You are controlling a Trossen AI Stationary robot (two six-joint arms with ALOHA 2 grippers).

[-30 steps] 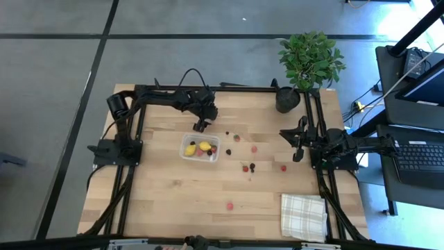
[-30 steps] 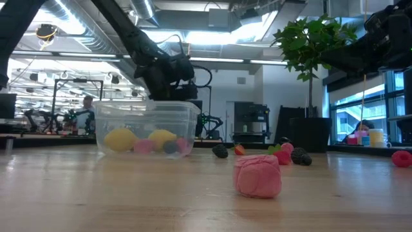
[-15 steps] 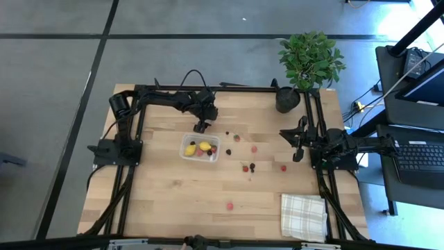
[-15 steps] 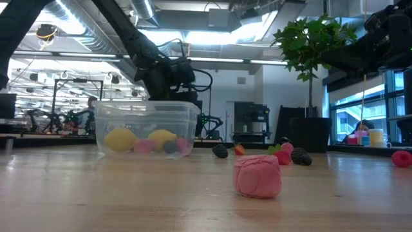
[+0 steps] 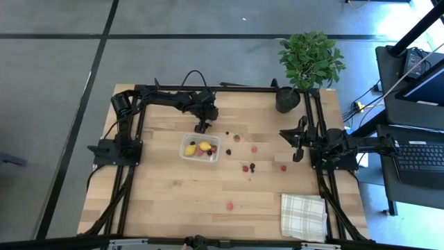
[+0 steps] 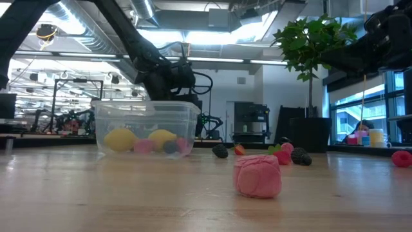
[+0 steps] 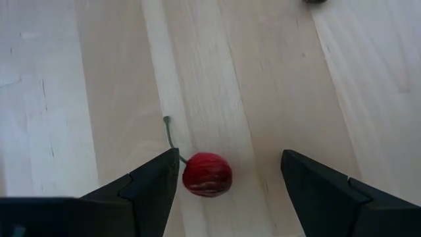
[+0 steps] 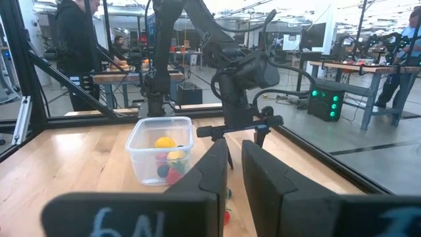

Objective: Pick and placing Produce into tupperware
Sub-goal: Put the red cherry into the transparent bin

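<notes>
The clear tupperware stands left of the table's centre and holds yellow lemons and a few berries. In the low view the same tupperware shows them through its wall. Loose berries lie to its right, and one raspberry lies nearer the near edge. My left gripper hangs open just beyond the tub's far side, pointing down. A red cherry with a stem lies on the table between its fingers, close to one of them; whether they touch, I cannot tell. My right gripper waits shut at the table's right.
A potted plant stands at the far right corner. A checked cloth lies at the near right corner. More berries lie just right of my left gripper. Bare wood stretches along the near left of the table.
My left arm has sunk a little toward the table, with its gripper staying just beyond the tub's far side. The tub and the loose berries have not moved.
</notes>
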